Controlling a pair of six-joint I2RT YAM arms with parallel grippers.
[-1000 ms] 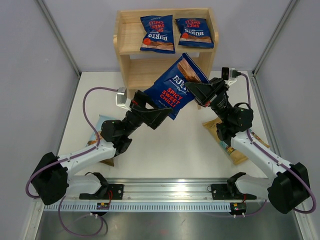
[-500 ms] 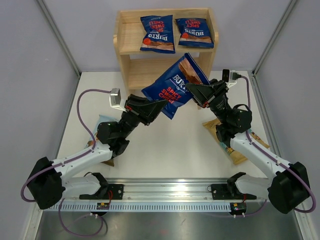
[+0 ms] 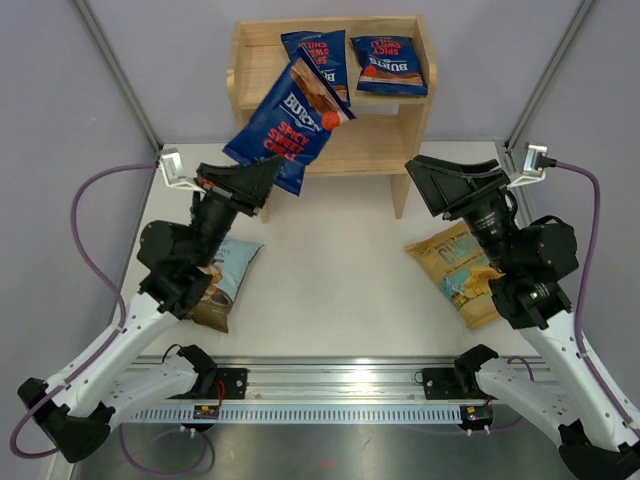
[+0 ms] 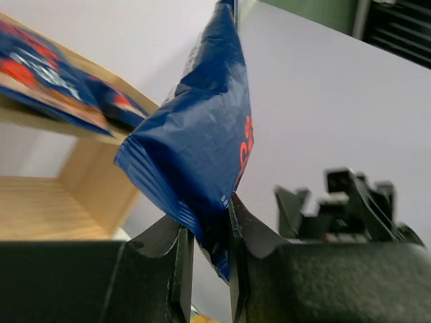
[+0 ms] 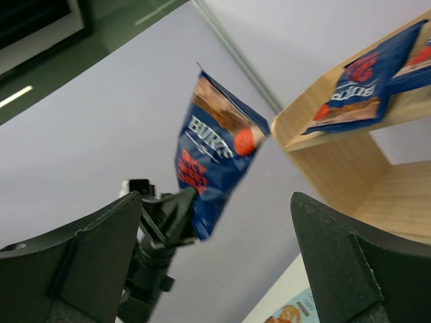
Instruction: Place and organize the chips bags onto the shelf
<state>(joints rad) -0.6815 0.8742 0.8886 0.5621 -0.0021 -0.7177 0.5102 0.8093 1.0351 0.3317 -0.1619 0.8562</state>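
Observation:
My left gripper (image 3: 262, 178) is shut on the bottom edge of a dark blue chips bag (image 3: 285, 125), held tilted in the air in front of the left part of the wooden shelf (image 3: 405, 130). In the left wrist view the bag (image 4: 202, 148) stands pinched at my left gripper (image 4: 205, 269). Two more dark blue bags (image 3: 390, 65) lie on the top tier; the left one (image 3: 322, 48) is partly hidden by the held bag. My right gripper (image 3: 440, 185) is open and empty, right of the shelf. Its wrist view shows the held bag (image 5: 215, 155) beyond that open gripper (image 5: 215, 269).
A tan-yellow bag (image 3: 462, 270) lies on the table under my right arm. A pale blue-white bag (image 3: 225, 275) lies under my left arm. The shelf's lower tier (image 3: 350, 155) holds nothing that I can see. Grey walls close in both sides.
My right gripper opened, let go of the dark blue bag and pulled back to the right. My left gripper shut on the bag and carried it up and left toward the shelf.

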